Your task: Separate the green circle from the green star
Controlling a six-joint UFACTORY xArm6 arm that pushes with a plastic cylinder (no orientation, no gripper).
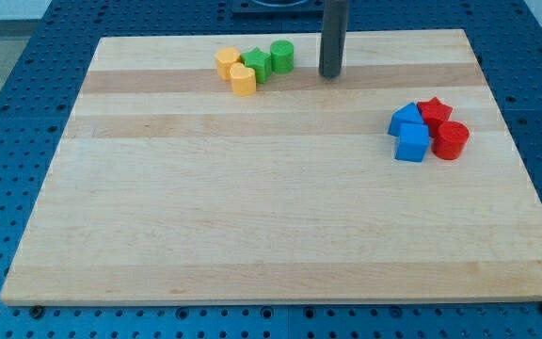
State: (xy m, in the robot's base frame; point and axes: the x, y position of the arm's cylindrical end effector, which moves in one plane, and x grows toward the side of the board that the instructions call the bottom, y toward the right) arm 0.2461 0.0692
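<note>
With no claw to report, my tip [332, 74] stands just right of the green circle [282, 56], which touches the green star [258, 64] near the table's [252, 217] top edge; pushing leftward would likely jam them together.

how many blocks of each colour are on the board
yellow: 2, the yellow block and the yellow block
green: 2, the green star and the green circle
blue: 2, the blue block and the blue cube
red: 2, the red star and the red cylinder
total: 8
</note>
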